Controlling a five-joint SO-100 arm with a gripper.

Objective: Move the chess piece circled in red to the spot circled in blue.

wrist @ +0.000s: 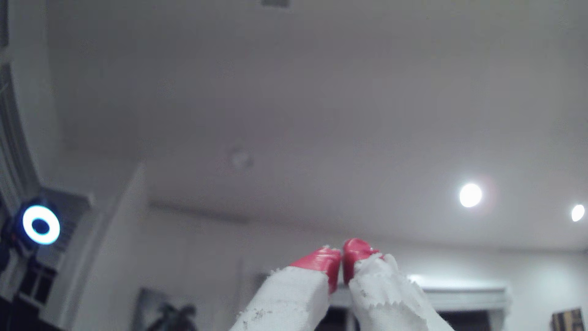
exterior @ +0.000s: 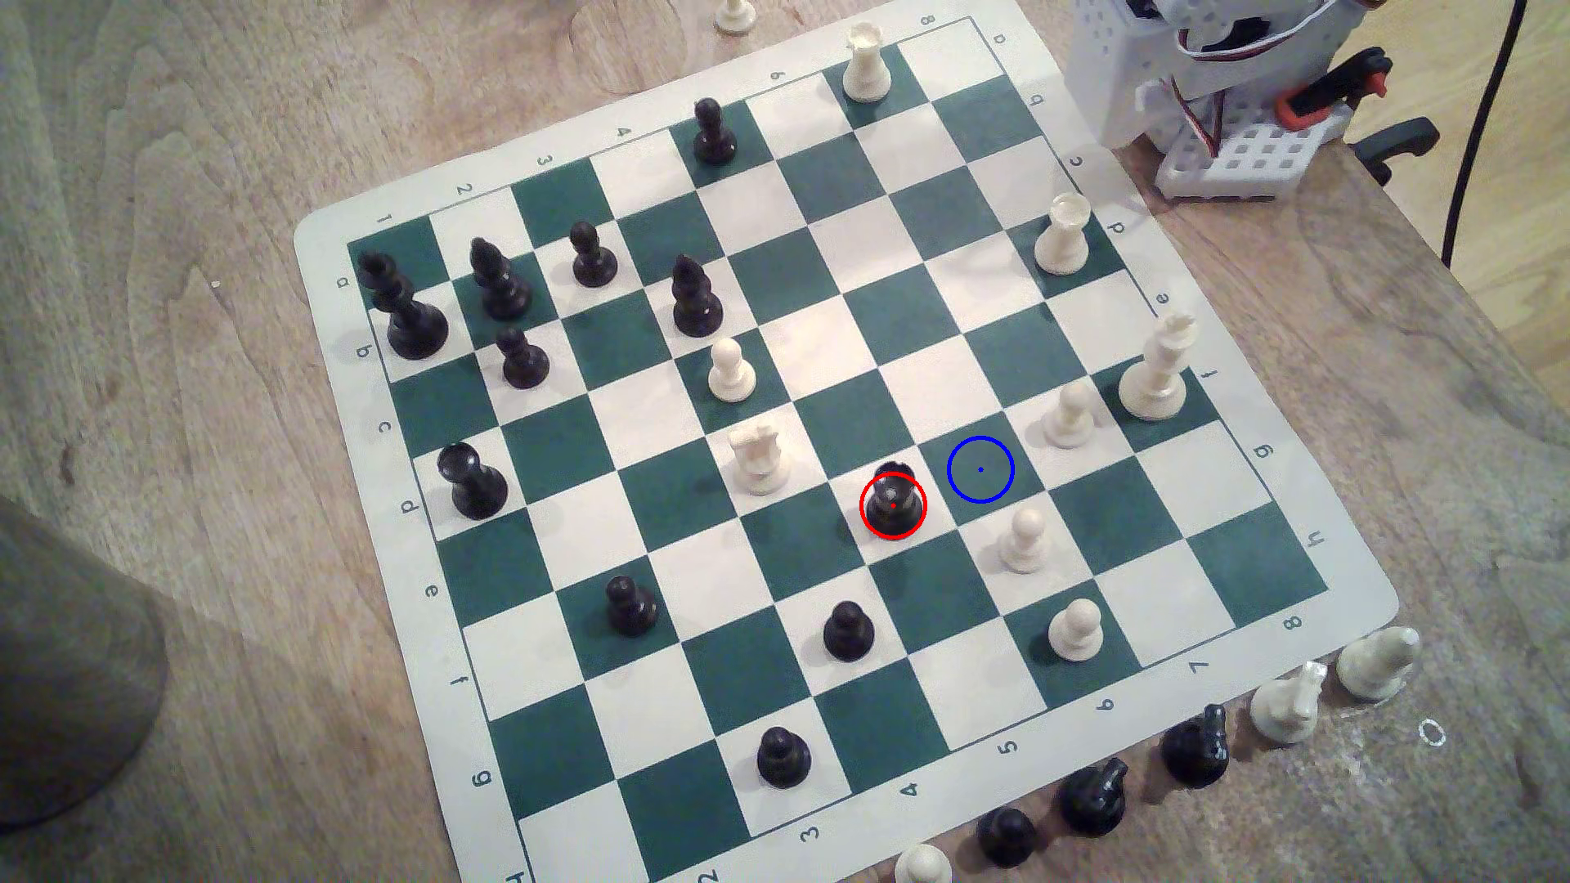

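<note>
The black rook [exterior: 892,501] stands upright on a white square near the middle of the chess board [exterior: 544,815], with a red circle drawn around it. The blue-circled spot [exterior: 980,469] is the dark green square next to it, toward the exterior view's right, and nothing stands on it. The move has not started yet.

In the wrist view the gripper [wrist: 342,259] points up at the ceiling, far away from the board. Its two red fingertips [wrist: 321,259] are pressed close together and hold nothing. In the exterior view the arm's white base [exterior: 1189,85] sits at the far corner of the desk [exterior: 170,255].

A few things could go wrong from here. The rook is smooth and shiny, so it may slip out of the gripper if it is pinched too high or too softly. A white pawn [exterior: 1022,539] stands just beside the rook and near the spot, and another white pawn [exterior: 1067,413] stands close on the spot's other side. A gripper that comes down too wide or off to one side could bump them and knock them over. The rook could also tip if it is let go while tilted
</note>
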